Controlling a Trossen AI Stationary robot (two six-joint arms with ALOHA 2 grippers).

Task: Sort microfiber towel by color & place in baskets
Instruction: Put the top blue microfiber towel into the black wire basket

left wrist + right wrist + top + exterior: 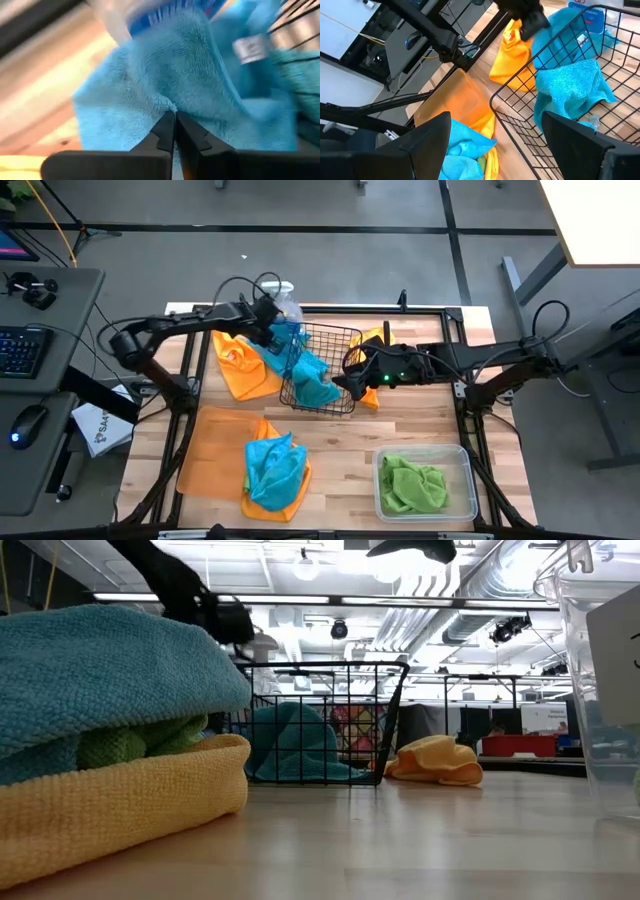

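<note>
A black wire basket [322, 366] stands mid-table with a turquoise towel [318, 385] lying in it. My left gripper [277, 328] is at the basket's far left corner, beside a clear spray bottle [286, 302], and is shut on a second turquoise towel [165, 75]. My right gripper [350, 377] is open and empty above the basket's right rim [520, 95]. An orange towel [245, 365] lies left of the basket, and another orange towel [372, 345] lies right of it. At the orange tray's right side lies a pile of turquoise and yellow-orange towels [277, 470]. The clear tub [425, 485] holds a green towel. My left gripper pinches a raised fold [169, 106] of the turquoise towel between its two shut fingertips. The fingers come slanting down from the table's left. The towel [555, 25] hangs slack below them at the basket's corner, its white tag [252, 48] showing.
The spray bottle stands right behind the held towel at the table's far edge. Bare wood lies between the basket and the tub at the near right. A white printed bag [100, 428] lies off the table's left side.
</note>
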